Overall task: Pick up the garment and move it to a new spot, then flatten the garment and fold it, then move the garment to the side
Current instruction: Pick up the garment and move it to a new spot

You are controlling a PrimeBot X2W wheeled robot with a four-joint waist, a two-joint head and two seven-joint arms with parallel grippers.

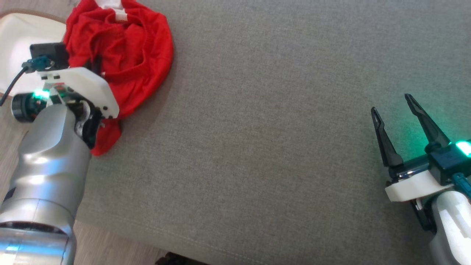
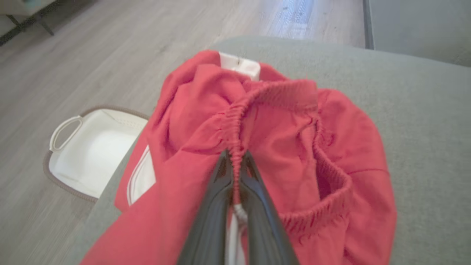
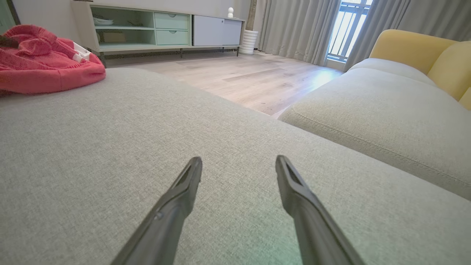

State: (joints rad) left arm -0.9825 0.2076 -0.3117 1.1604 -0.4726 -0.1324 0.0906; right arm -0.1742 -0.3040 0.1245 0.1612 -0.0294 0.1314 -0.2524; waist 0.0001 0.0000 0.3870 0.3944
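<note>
Red crumpled cloth garment (image 1: 140, 48) with an elastic waistband lies bunched at the far left corner of the grey fabric cushion (image 1: 265, 140), just above a white handled basket (image 2: 92, 154) on the floor. The left gripper (image 2: 235, 157) pinches the gathered waistband between nearly closed fingers. The right gripper (image 1: 390, 103) hovers spread wide over the cushion, well apart from the garment.

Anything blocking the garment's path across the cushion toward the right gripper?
Nothing visible. Left gripper is shut on the garment's waistband; the cushion between it and the open right gripper shows only fabric.
</note>
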